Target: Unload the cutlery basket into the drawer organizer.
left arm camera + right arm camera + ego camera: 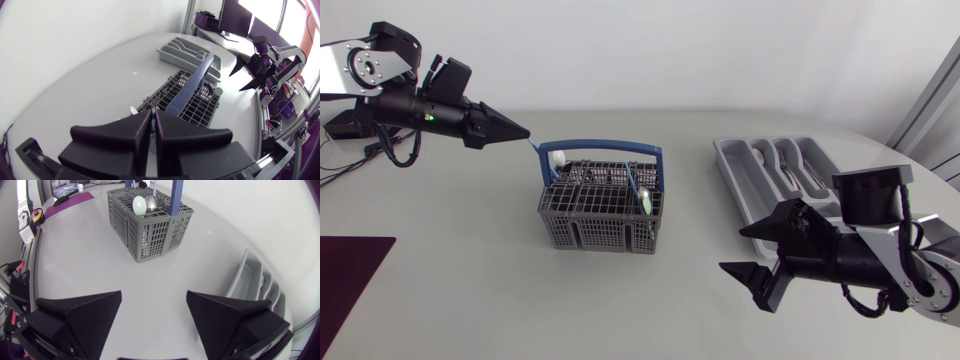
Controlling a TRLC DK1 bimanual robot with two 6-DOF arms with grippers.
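While nothing lies between its fingers, the right end effector (732,248) hangs spread wide over the desk (470,260) close to the near edge, towards the right corner. Its own wrist view shows the two wedge fingers (85,315) well apart with bare desk between them (153,300), and they point towards the middle of the desk. At the near left corner lies a dark maroon mat (345,270), which runs off the desk's left edge.

Farther in, about the middle of the desk, stands the cutlery basket (605,205), a grey grid box with a blue handle (605,146) arching over it. It stands upright and well apart from the right end effector. Cutlery stands in its compartments: a pale spoon bowl (139,204) and a metal spoon bowl (151,201) rise side by side above the rim, just beside the handle's near post. A white piece (557,160) shows at the basket's far left corner.

To the right of the basket, nearer the far edge, the grey drawer organizer (730,170) lies flat and askew to the desk's edges, with some metal cutlery (790,165) in its long slots. Its near end is hidden behind the right arm.

Farthest back, towards the far left corner, the left end effector (520,130) has its fingers (172,135) pressed together on a thin blue stick. Its tip points at the far left end of the blue handle (192,82) and is just beside it; contact cannot be told.
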